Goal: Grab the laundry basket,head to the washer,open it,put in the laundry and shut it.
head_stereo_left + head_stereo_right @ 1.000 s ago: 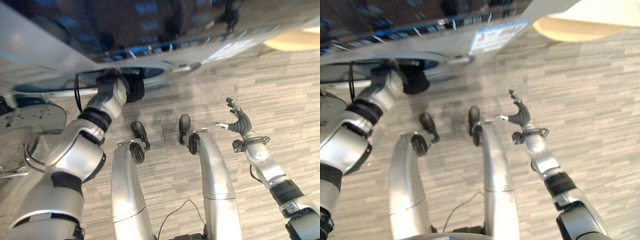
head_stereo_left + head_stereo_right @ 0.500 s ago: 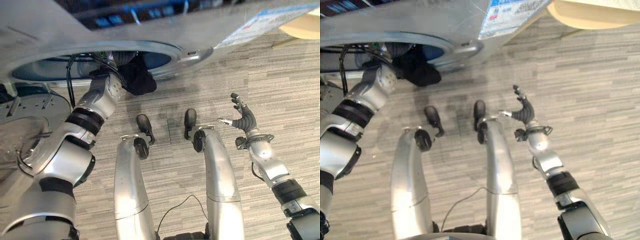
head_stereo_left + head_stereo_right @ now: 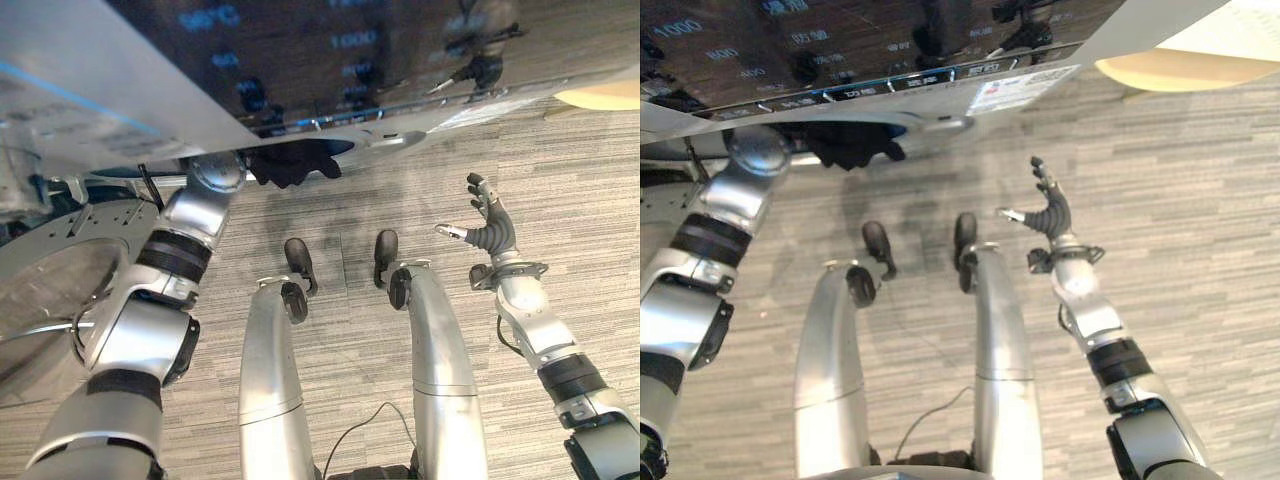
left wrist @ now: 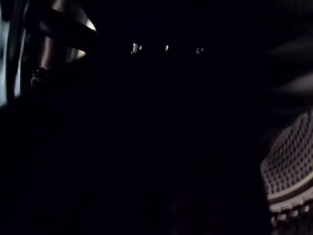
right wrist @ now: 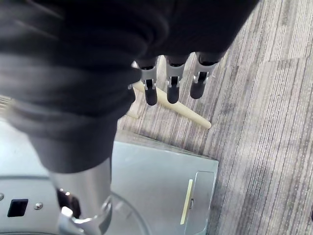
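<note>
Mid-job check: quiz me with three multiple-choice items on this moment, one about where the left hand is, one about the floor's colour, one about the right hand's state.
1. Where is the left hand?
A. at the washer opening
B. on the floor
C. beside the right hand

2. What colour is the floor?
A. red
B. grey
C. green

3. What state is the right hand in?
A. shut on cloth
B. clenched empty
C. open

Answers: 1 A, the dark cloth it holds sits at the drum's rim; 2 B, grey striped planks; 3 C, fingers spread over the floor, holding nothing.
</note>
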